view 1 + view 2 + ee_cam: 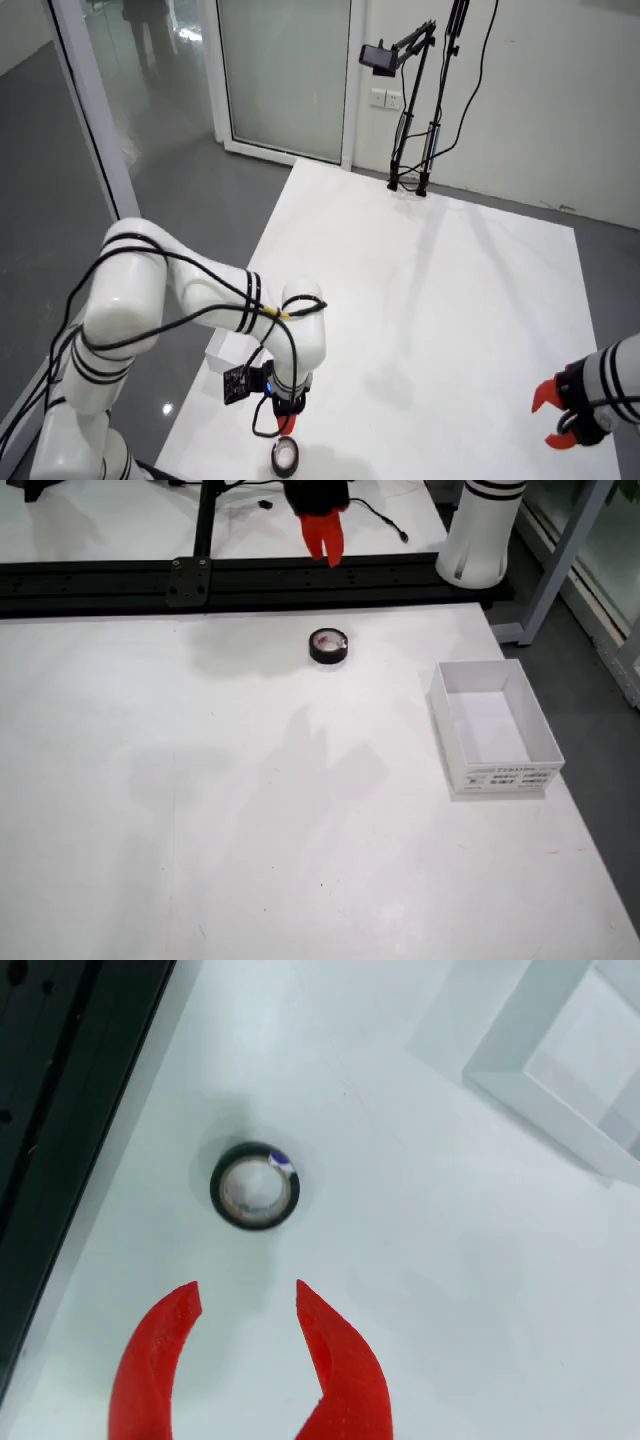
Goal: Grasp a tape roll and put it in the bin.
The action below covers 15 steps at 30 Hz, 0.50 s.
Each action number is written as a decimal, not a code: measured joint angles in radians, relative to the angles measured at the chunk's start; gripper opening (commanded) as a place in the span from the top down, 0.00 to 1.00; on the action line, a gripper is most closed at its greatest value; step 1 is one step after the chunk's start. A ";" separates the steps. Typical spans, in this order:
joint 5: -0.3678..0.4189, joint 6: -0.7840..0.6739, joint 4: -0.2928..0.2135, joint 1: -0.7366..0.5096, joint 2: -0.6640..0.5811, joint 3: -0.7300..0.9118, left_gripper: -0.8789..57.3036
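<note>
A black tape roll point(255, 1187) lies flat on the white table, with a small purple-and-white mark on its rim. In the wrist view my red gripper point(248, 1290) is open, its two fingertips just short of the roll and apart from it, nothing between them. From the front view the roll point(329, 646) sits near the table's back edge, with the gripper point(328, 550) hanging above and behind it. The side view shows the roll point(285, 457) just below the gripper point(284, 426). The white open bin point(490, 730) stands to the right in the front view and holds nothing I can see.
A black rail point(250, 580) runs along the table's back edge, and shows at the left of the wrist view point(50, 1110). The bin's corner point(560, 1070) is at the wrist view's upper right. A second arm's red gripper point(555, 415) rests at the side view's right.
</note>
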 measured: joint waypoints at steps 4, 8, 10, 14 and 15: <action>-0.017 0.000 0.003 0.005 0.046 0.002 0.61; -0.040 -0.001 0.011 0.012 0.087 0.004 0.61; -0.051 -0.001 0.017 0.017 0.109 0.004 0.61; -0.069 -0.001 0.028 0.027 0.141 0.005 0.61; -0.074 -0.001 0.031 0.029 0.149 0.006 0.61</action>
